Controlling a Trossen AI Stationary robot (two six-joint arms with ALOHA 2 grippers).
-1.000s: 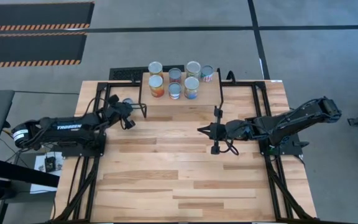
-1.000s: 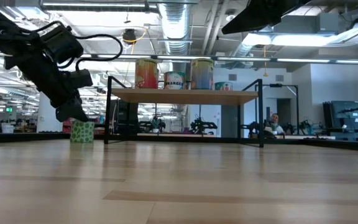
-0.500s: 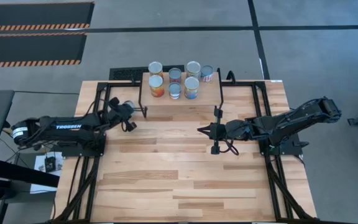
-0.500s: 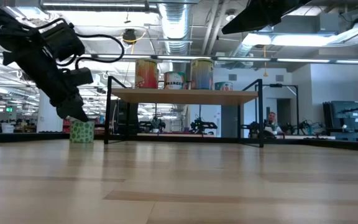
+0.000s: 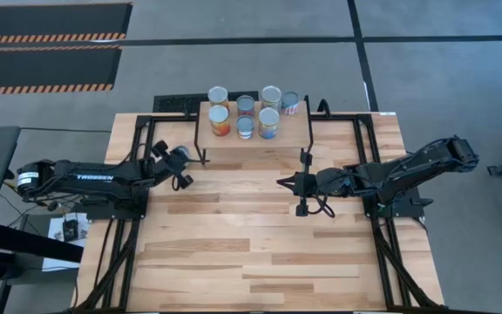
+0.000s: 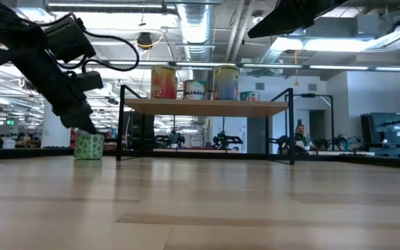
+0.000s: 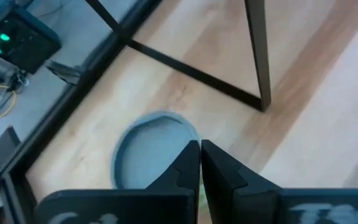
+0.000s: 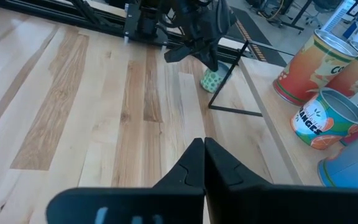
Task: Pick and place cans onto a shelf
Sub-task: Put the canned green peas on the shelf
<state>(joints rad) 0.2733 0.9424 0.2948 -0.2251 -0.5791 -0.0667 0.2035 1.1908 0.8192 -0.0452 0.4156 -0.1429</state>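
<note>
The shelf point(image 5: 295, 131) stands at the table's far middle and carries several cans point(image 5: 245, 112). It also shows in the low view point(image 6: 207, 106). One green can point(image 6: 89, 146) stands upright on the table, left of the shelf; its silver top shows in the left wrist view point(image 7: 151, 152). My left gripper point(image 6: 82, 127) is shut, slanting down with its tips right at this can's top. My right gripper point(image 5: 280, 182) is shut and empty above the table's middle, right of centre. My left gripper's shut fingertips point(image 7: 191, 163) stand over the near side of the green can's top rim point(image 7: 180, 127), slanting down from the table's left. I cannot tell whether they touch the can. The can stands upright on the table.
The shelf's thin black legs point(image 7: 258, 56) stand close to the right of the green can. A black frame rail point(image 5: 133, 174) runs along the table's left side under my left arm. Bare wood lies across the table's near half point(image 5: 260, 253).
My left arm has swung a little and its gripper has shifted slightly beside the green can, still shut. My right arm has kept still.
</note>
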